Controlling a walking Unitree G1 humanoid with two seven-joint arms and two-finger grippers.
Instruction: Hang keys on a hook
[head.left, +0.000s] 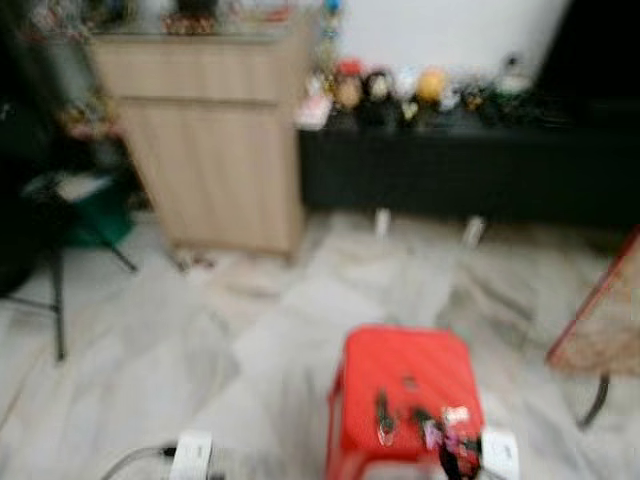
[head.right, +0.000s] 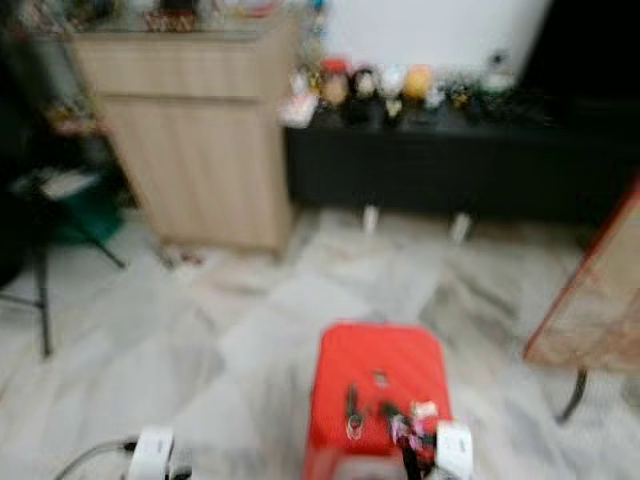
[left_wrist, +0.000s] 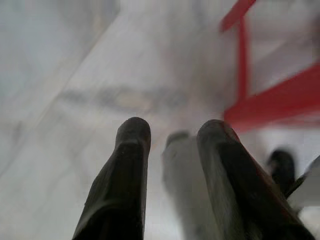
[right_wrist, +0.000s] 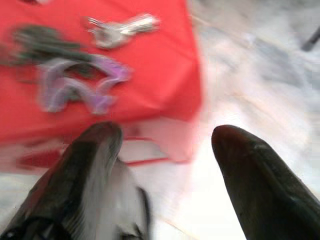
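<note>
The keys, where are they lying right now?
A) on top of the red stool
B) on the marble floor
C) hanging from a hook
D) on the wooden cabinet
A: the keys lie on the flat top of the red stool, beside a purple keyring, with the right pincer open just short of them.

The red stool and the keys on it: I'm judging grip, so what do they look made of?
Red stool: probably moulded plastic, given its uniform matte red. Keys: likely metal, with a silvery shine. The purple charm is too blurred to tell.
</note>
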